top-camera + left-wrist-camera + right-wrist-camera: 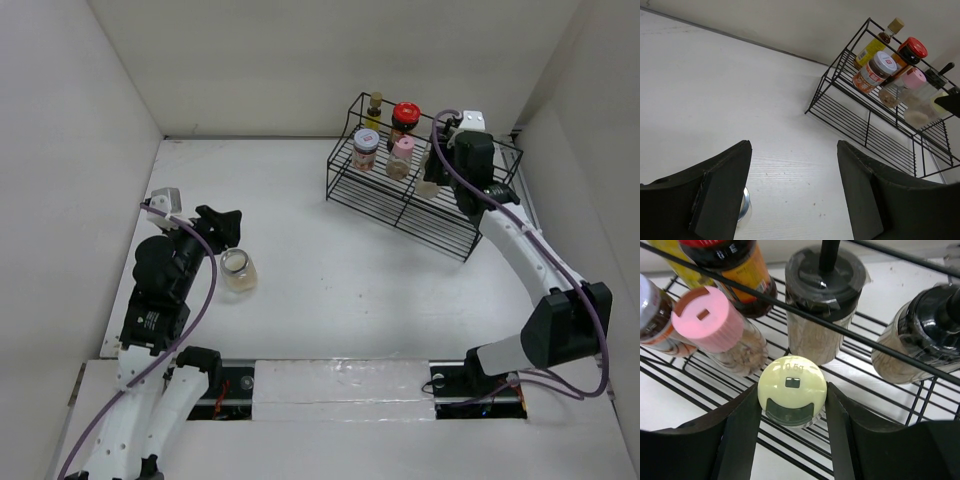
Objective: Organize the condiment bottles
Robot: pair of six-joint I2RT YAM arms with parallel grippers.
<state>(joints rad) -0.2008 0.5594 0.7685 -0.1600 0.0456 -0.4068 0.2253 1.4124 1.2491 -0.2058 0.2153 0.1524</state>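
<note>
**Condiment bottles: seven at the rack, one out on the table**

- Right gripper (792, 405): clamped on the yellow-cap bottle (792, 387), which stands between my fingers on the upper shelf of the rack (375, 185). I judge it placed but not yet let go.
- Just beyond my right fingertips: a black-cap jar (822, 300). A second black-cap jar (920, 340) is beyond and to the right.
- Beyond and to the left of that hand: pink-cap bottle (705, 320), red-cap bottle (735, 265), white-cap jar (875, 70) and, furthest back, the brown-cap bottle (875, 45). All are racked; the pink one leans.
- Left gripper (792, 150): jaws apart, nothing between them.
- Below and beside my left fingers: a clear jar (238, 270) with beige contents, standing on the table (330, 290), well apart from the rack. No finger touches it.

Progress, as I judge it: nearly done. Left to do: release the yellow-cap bottle, then pick up the clear jar and rack it. Whether the shelves need tidier rows I cannot say.
</note>
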